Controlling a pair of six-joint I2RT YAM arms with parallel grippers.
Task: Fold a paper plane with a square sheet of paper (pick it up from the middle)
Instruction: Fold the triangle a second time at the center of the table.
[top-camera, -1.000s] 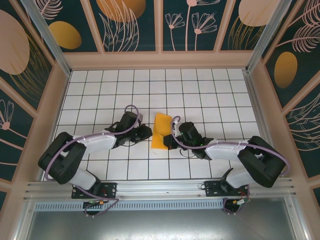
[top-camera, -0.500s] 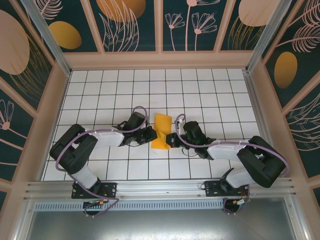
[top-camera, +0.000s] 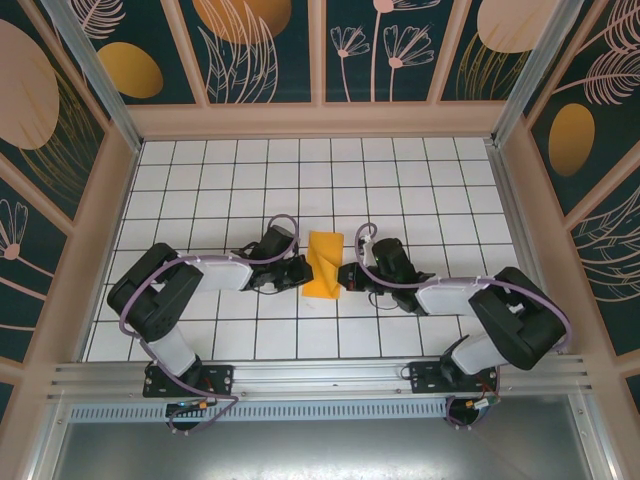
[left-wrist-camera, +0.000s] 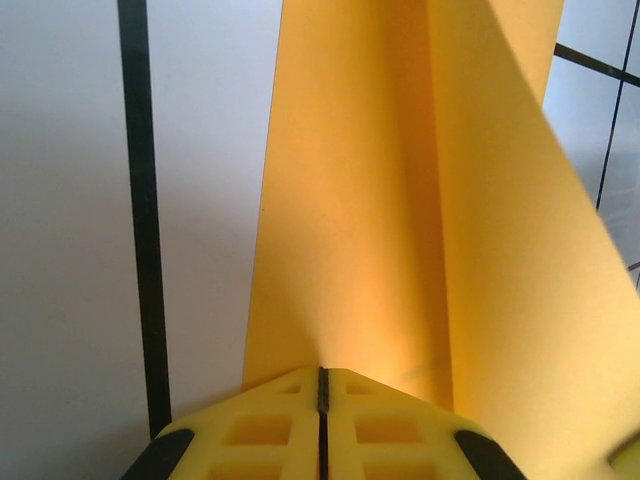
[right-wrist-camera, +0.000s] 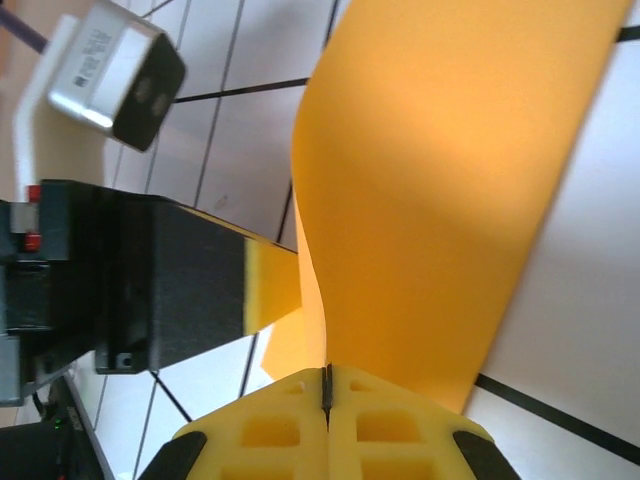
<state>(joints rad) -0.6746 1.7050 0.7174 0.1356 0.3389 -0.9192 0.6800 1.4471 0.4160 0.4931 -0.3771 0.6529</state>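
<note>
Top external view showed the left gripper (top-camera: 300, 272) had swung in and pinched shut on the half-folded paper sheet (top-camera: 323, 262) at the middle of the counter (top-camera: 400, 180), opposite the right gripper (top-camera: 345, 277) clamped on its other edge, apparently readying another crease.

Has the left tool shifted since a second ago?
Yes. The left tool has moved slightly right and down at the folded orange paper.

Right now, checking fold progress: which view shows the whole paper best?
Top external: the paper shows its full outline there. Left wrist gives a close-up of a lengthwise crease; right wrist, a curved flap.
</note>
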